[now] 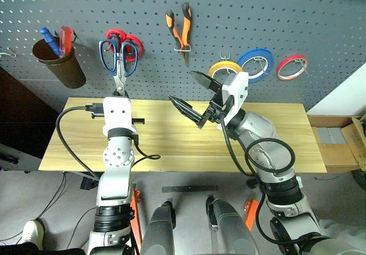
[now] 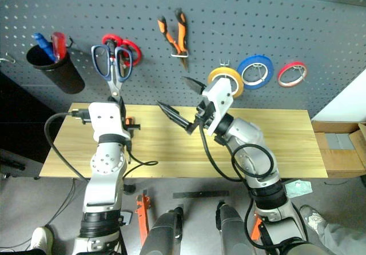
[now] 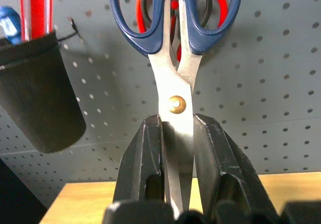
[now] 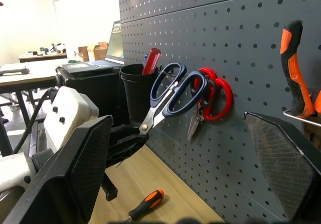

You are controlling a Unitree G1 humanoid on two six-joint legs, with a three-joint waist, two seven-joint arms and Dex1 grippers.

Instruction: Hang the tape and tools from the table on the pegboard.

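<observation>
Hanging blue-handled steel scissors on dark grey perforated pegboard.
Left hand clamped on blades; right hand spread apart, empty. Next: seat handle loops over hook, release.

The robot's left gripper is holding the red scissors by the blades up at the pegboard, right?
Not quite. The left gripper holds the blue-handled scissors by the blades at the pegboard, as the left wrist view shows. The red scissors hang behind them.

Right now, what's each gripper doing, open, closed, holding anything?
Left gripper: shut on the blue-handled scissors, gripping the blades.
Right gripper: open, holding nothing.
</observation>
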